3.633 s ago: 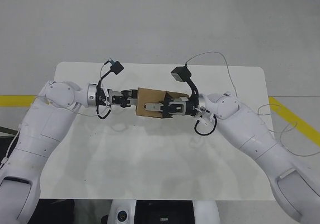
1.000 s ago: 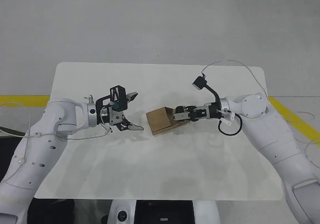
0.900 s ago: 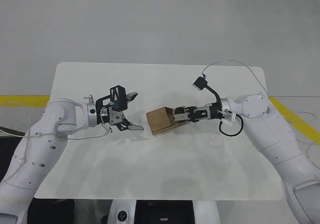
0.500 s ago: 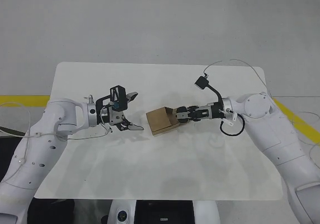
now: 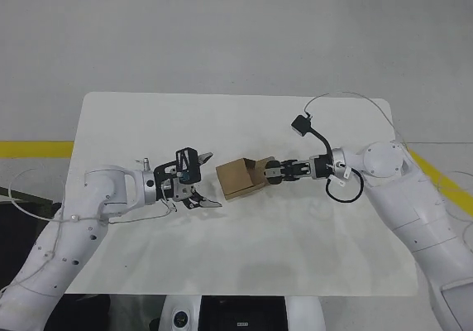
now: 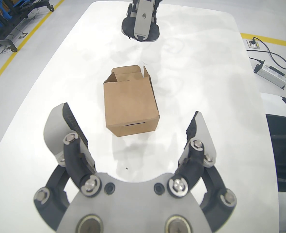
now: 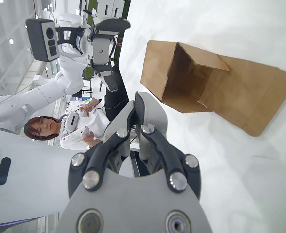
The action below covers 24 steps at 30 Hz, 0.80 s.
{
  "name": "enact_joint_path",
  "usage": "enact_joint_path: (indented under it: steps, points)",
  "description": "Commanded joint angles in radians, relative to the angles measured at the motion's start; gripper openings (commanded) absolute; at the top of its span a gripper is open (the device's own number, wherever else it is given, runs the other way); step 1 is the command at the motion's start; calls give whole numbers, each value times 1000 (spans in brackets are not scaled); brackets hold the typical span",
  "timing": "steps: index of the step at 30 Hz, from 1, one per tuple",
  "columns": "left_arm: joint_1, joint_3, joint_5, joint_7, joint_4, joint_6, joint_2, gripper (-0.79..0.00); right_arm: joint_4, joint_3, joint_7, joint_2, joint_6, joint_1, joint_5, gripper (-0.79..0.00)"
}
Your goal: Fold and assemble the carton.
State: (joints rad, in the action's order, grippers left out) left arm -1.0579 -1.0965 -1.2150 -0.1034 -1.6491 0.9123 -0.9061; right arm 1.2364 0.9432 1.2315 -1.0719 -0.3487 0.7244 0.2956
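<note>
A brown carton (image 5: 238,177) lies on its side in the middle of the white table (image 5: 303,248). Its closed end faces my left gripper (image 5: 209,179), which stands open a short way off, apart from it. In the left wrist view the carton (image 6: 131,105) lies ahead of the spread fingers (image 6: 67,122). My right gripper (image 5: 268,174) is shut on nothing at the carton's open end. In the right wrist view the hollow carton (image 7: 194,81) has one flap (image 7: 254,98) lying flat, and the shut right gripper (image 7: 137,103) is just short of its edge.
The table has bare room in front of and behind the carton. A power brick with cable (image 6: 271,73) lies on the floor beyond the table's edge. A yellow floor line (image 5: 21,149) runs past both sides.
The carton, held up between both grippers 3.6 s ago, now lies on the table. Over the last second my left gripper has moved closer to it and my right gripper has drawn back slightly.
</note>
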Motion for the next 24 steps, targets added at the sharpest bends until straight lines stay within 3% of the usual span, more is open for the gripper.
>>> enact_joint_path:
  steps: [1, 13, 24]
  points:
    - [7, 20, -66, 60, 23, -30, -6, 0, 17, 17, 5, 7, 15, 15, -4, -785]
    - [94, 139, -169, 157, 150, -101, -51, 0, 109, 59, 26, 25, 88, 66, 6, -785]
    - [146, 143, -199, 188, 225, -70, -62, 0, 38, 4, 9, 11, 187, 51, -29, -785]
